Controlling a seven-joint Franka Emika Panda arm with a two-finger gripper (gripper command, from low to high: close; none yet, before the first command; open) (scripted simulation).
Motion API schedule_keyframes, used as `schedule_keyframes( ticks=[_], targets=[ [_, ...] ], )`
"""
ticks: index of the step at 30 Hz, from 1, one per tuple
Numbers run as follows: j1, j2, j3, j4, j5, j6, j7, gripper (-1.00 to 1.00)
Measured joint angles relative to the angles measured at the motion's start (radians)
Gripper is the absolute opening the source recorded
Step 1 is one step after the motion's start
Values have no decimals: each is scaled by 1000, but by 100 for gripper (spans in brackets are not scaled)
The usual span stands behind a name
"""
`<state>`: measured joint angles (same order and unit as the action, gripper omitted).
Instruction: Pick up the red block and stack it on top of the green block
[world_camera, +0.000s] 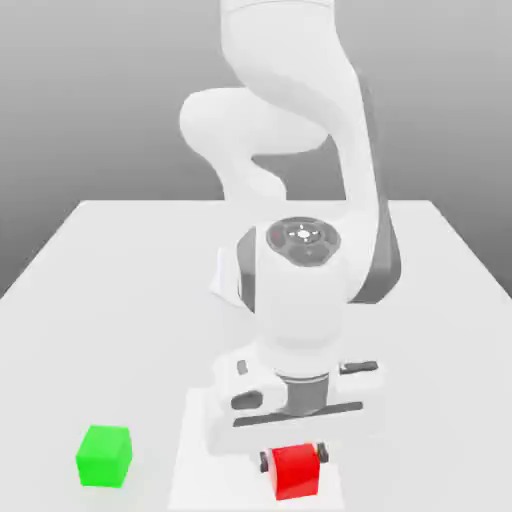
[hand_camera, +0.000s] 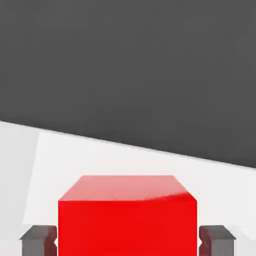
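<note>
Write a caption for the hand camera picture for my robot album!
The gripper straddles the red block on the white table, one finger on each side.

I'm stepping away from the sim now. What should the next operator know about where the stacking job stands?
Gripper: down at the table, fingers flanking the red block on both sides with a small gap visible in the hand view, so open, not yet clamped.
Red block: on the white table, near its front edge, between the fingers.
Green block: on the table toward the exterior view's left of the red block, apart from it, nothing on top.
Done: gripper positioned around the red block.
Left: close, lift, carry over the green block, set down, release.
</note>
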<state>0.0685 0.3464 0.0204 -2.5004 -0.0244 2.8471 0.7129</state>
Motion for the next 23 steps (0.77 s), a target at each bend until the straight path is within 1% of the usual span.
schedule_keyframes(
  ticks=[3,8,15,17,20,21,23],
  targets=[
    [0,7,0,1,-2,6,1,-100],
    [-10,-146,7,-22,11,-124,-9,-100],
    [-202,-228,-161,-10,53,-219,-82,-100],
    [-255,-191,-196,3,83,-198,-114,-100],
    [-290,-92,-184,13,131,-110,-152,-100],
    [-295,-73,-179,14,139,-93,-157,100],
    [-295,-73,-179,14,139,-93,-157,100]
  ],
)
